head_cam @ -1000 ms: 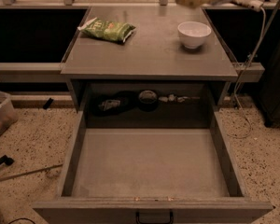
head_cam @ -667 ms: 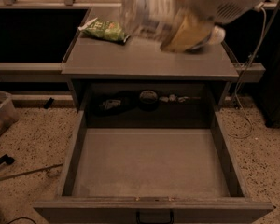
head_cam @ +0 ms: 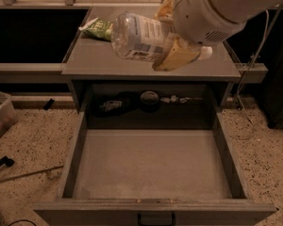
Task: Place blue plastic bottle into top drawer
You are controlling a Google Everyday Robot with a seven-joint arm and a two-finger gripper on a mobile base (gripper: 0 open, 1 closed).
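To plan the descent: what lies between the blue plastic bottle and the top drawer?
In the camera view, the edge of the tabletop and the cluttered shelf recess; the gripper holds the bottle over the tabletop.

Clear glossy plastic bottle (head_cam: 137,36) with pale label, gripper (head_cam: 162,39) clamping it above the cabinet top (head_cam: 94,60), smooth yellowish fingers (head_cam: 179,58), matt grey drawer (head_cam: 151,164), rough speckled floor (head_cam: 33,135)

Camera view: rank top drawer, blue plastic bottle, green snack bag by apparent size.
1. top drawer, largest.
2. blue plastic bottle, held by the gripper above the cabinet top.
3. green snack bag, though the bottle hangs nearer the camera.
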